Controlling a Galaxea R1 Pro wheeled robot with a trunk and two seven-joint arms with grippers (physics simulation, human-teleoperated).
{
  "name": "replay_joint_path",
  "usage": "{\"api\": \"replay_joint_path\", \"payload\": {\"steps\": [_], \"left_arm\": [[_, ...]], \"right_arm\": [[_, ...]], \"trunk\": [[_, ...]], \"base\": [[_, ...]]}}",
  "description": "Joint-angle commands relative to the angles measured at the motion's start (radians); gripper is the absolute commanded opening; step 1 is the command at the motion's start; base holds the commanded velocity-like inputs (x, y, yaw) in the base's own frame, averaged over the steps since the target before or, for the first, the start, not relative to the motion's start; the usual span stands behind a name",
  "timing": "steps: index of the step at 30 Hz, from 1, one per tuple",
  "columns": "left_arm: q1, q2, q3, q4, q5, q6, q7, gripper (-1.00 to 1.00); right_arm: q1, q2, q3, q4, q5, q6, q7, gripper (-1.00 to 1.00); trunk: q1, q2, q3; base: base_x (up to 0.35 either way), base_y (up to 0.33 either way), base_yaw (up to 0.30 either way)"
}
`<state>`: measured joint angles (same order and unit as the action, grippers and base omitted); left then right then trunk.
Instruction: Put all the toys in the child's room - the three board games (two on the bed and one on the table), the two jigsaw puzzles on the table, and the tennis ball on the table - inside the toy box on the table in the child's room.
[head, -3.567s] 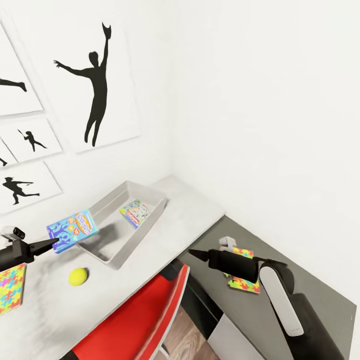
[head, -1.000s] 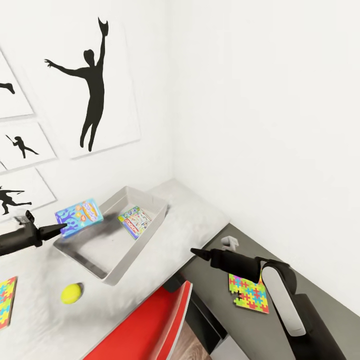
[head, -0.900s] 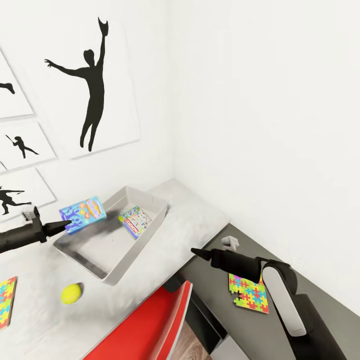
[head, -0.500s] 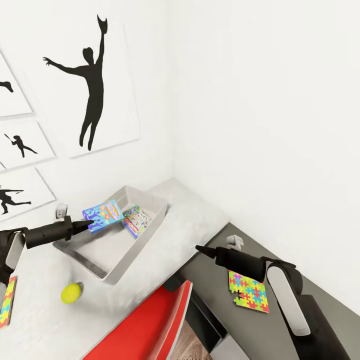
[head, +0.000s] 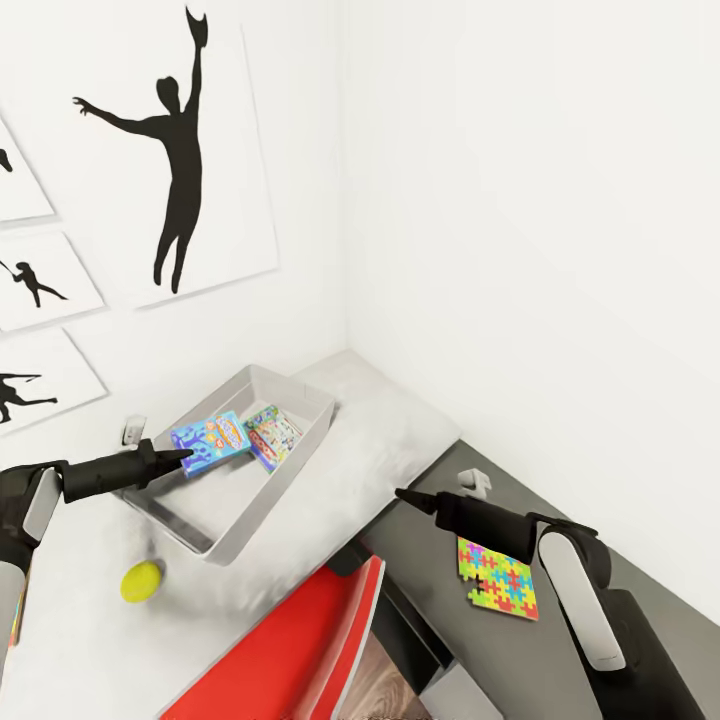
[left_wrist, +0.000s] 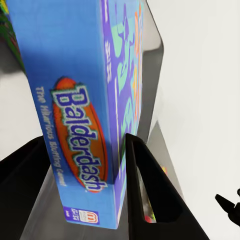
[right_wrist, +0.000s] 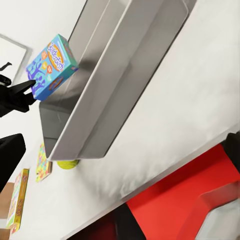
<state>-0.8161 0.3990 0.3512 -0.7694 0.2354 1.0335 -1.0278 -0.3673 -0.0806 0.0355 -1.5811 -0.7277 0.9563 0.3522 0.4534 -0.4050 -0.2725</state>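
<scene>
On the long light grey desk (head: 400, 440), the shallow grey toy box (head: 300, 452) sits near the far corner. My left gripper (head: 183, 456) clamps the blue Balderdash board game box (head: 212, 442) above it; right gripper's (head: 402, 496) state unclear.

The blue game box (left_wrist: 82, 115) runs off the left wrist view's top edge. The second game (head: 272, 436) in the toy box (head: 300, 455) is too small to read. The toy box wall hides its interior in the right wrist view. Right gripper (head: 402, 496): jaw state indiscernible.
</scene>
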Motion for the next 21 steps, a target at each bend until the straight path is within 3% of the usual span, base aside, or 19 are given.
{"api": "replay_joint_path", "payload": {"steps": [1,6,12,21], "left_arm": [[-0.001,0.000,0.002,0.000,-0.002,0.004,-0.005,-1.00],[-0.001,0.002,0.002,0.001,-0.003,0.001,0.010,-1.00],[-0.004,0.004,0.004,0.001,0.000,0.006,0.074,-1.00],[-0.019,0.003,0.005,0.001,-0.002,0.009,0.095,-1.00]], "right_arm": [[-0.001,-0.001,0.000,0.000,0.007,0.002,0.007,1.00],[-0.001,-0.001,0.000,0.000,0.007,0.002,0.008,1.00],[-0.001,-0.001,0.000,0.001,0.007,0.002,0.008,1.00],[-0.001,0.001,0.000,0.001,0.007,0.002,0.008,1.00]], "trunk": [[0.000,-0.002,-0.003],[0.000,-0.002,-0.012],[0.000,-0.002,-0.022],[0.000,-0.002,-0.036]], "base": [[0.000,0.000,0.000],[0.000,0.000,0.000],[0.000,0.000,0.000],[0.000,0.000,0.000]]}}
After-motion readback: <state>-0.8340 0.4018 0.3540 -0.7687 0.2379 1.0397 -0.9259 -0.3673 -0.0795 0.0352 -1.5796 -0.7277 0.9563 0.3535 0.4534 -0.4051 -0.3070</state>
